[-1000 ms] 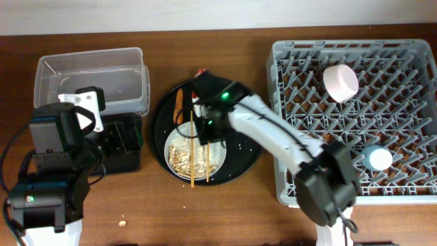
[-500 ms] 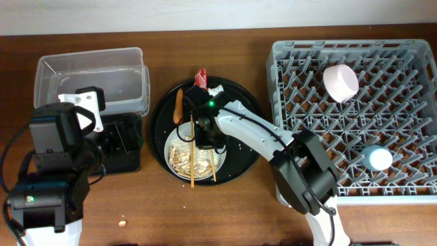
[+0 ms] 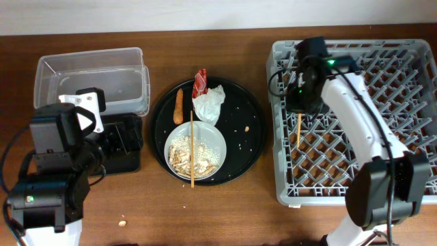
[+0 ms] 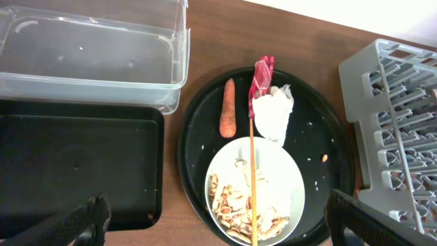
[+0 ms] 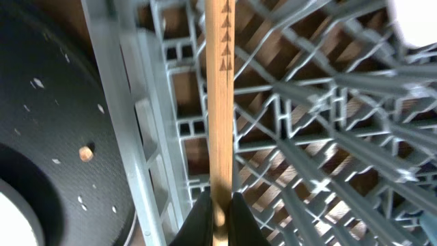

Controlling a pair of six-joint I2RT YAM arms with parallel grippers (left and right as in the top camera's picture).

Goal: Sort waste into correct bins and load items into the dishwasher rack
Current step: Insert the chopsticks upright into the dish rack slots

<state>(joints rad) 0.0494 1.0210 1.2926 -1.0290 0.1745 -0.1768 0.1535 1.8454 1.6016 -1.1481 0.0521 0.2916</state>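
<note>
My right gripper [image 3: 299,102] [image 5: 218,212] is shut on one wooden chopstick [image 3: 298,134] [image 5: 220,96] and holds it over the left part of the grey dishwasher rack [image 3: 410,51] [image 5: 311,160]. The other chopstick [image 3: 192,147] [image 4: 252,171] lies across the pale plate [image 3: 215,147] [image 4: 290,181], which holds the rice-like scraps [image 3: 181,154] [image 4: 232,201]. The carrot stick [image 3: 179,107] [image 4: 228,116], red wrapper [image 3: 200,80] [image 4: 262,73] and white napkin [image 3: 209,102] [image 4: 273,115] lie on the round black tray [image 3: 242,113]. My left gripper [image 3: 126,137] [image 4: 218,222] is open and empty. My right arm hides the bowl and cup.
The clear tub [image 3: 92,75] [image 4: 89,51] stands at the back left. The shallow black tray [image 3: 130,160] [image 4: 75,160] lies in front of it, mostly under my left arm. A crumb [image 3: 123,222] lies on the wooden table near the front edge.
My right arm has lifted one chopstick off the plate and carried it right, over the rack. The other chopstick stays on the plate. The left arm has not moved.
</note>
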